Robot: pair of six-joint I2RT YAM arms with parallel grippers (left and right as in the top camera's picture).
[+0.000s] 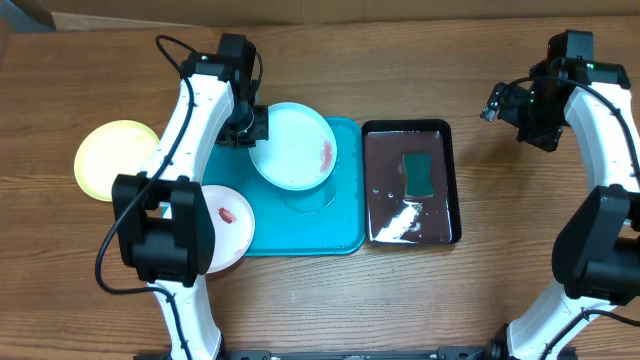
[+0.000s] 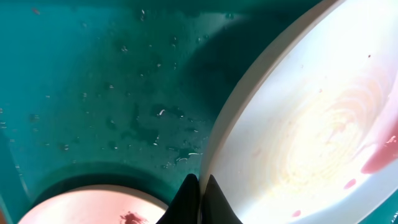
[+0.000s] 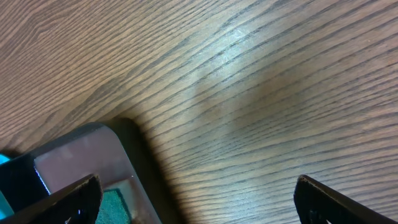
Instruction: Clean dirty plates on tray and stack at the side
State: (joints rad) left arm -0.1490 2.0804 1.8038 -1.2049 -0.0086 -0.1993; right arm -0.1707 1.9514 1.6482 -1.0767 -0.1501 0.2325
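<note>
Now your left gripper [image 2: 200, 188] is clamped on the left rim of the pale blue plate [image 1: 290, 150], the rim pinched between both jaws, the plate over the back of the turquoise tray [image 1: 345, 238]. You see a red smear [image 1: 326, 153] near its right edge and faint pink swirls [image 2: 323, 137] across its face. Your right gripper [image 3: 198, 190] hangs with jaws wide apart over the tabletop [image 3: 261, 93], beside the black tray [image 3: 81, 146]

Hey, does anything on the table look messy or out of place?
Yes. The pale blue plate, pinched at its rim by the left fingers, carries a red smear, and so does the white plate. Water droplets spot the turquoise tray.
</note>
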